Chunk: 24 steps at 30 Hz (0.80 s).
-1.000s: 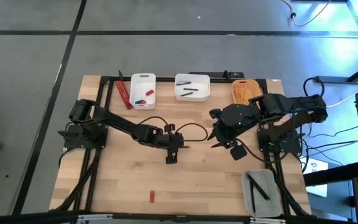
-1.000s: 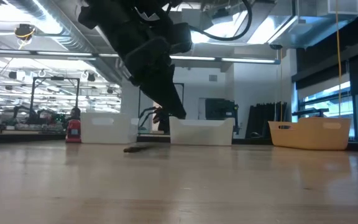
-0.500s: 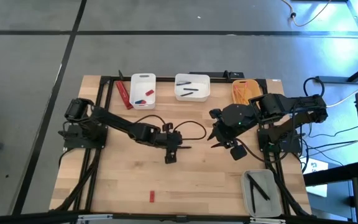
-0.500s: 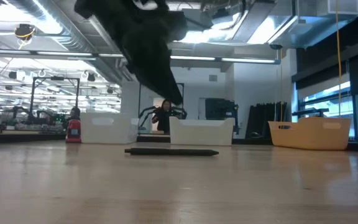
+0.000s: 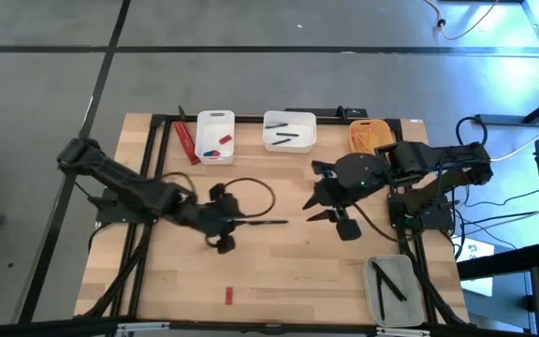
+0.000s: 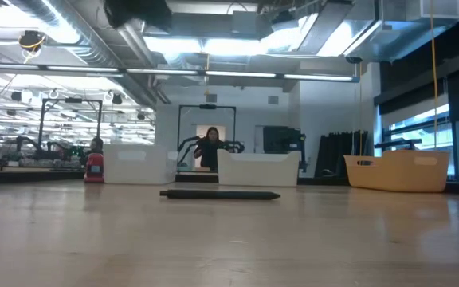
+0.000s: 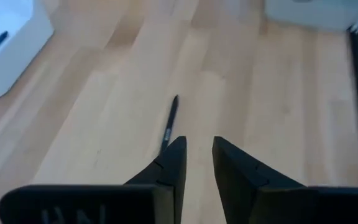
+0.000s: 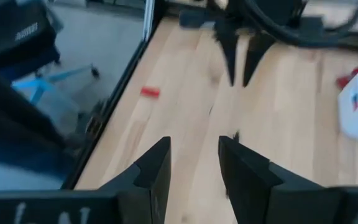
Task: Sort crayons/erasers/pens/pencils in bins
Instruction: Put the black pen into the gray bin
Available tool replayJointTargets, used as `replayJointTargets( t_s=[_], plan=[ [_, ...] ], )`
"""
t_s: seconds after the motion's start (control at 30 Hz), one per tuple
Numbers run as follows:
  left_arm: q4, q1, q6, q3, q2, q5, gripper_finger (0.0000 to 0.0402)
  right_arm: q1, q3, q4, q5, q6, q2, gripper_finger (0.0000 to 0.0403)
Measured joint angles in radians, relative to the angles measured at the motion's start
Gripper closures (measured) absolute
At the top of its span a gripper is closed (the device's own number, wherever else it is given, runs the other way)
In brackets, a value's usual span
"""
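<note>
Since a second ago your left arm has pulled back toward its own side, and the pen (image 5: 262,223) it was hovering over now lies alone on the wood surface (image 5: 279,271).

From above: your left claw (image 5: 225,225) sits just beside the pen's near end, not touching as far as I can see. Your right claw (image 5: 320,202) hangs past the pen's other end, a bit apart. Along the far edge stand the narrow white bin (image 5: 214,137) with a red and a blue bit inside, the wider white bin (image 5: 289,131) with dark pens in it, and the yellow-orange bin (image 5: 367,137) with pencils (image 5: 365,140). The grey bin (image 5: 394,290) sits at the near right corner with dark sticks inside. A small red piece (image 5: 229,296) lies near the front edge.

Low down: the pen (image 6: 220,194) lies flat across the middle, both white bins (image 6: 257,168) behind it and the yellow-orange one (image 6: 397,172) off to the right. A person (image 6: 211,149) stands far back in the room.

Left wrist: your claw (image 7: 197,158) is open a narrow bit and empty, with the pen (image 7: 169,124) just ahead of the fingers (image 7: 174,163).

Right wrist: that claw (image 8: 194,163) stands open and empty too, a middling gap. You can see the red piece (image 8: 149,92) and the other claw (image 8: 241,53) farther off.
</note>
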<state>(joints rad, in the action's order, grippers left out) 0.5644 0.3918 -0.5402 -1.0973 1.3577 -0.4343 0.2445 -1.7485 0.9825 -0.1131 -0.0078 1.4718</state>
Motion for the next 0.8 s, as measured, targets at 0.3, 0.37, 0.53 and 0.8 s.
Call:
replayJointTargets(
  t_s=[0.3,0.37,0.53,0.8],
  plan=[
    [0.036,0.201,-0.109,0.0,-0.104,-0.238,0.033,-0.039,0.0,-0.101,0.026,0.003,0.049,0.0267],
    [0.063,0.236,-0.145,0.0,-0.114,-0.296,0.033,-0.059,0.0,-0.097,0.025,0.002,0.08,0.0267],
    [0.089,0.296,-0.22,0.0,-0.132,-0.378,0.033,-0.098,0.0,-0.088,0.025,-0.052,0.176,0.0267],
    [0.098,0.336,-0.272,0.0,-0.131,-0.393,0.033,-0.117,0.0,-0.1,0.024,-0.21,0.339,0.0267]
  ],
)
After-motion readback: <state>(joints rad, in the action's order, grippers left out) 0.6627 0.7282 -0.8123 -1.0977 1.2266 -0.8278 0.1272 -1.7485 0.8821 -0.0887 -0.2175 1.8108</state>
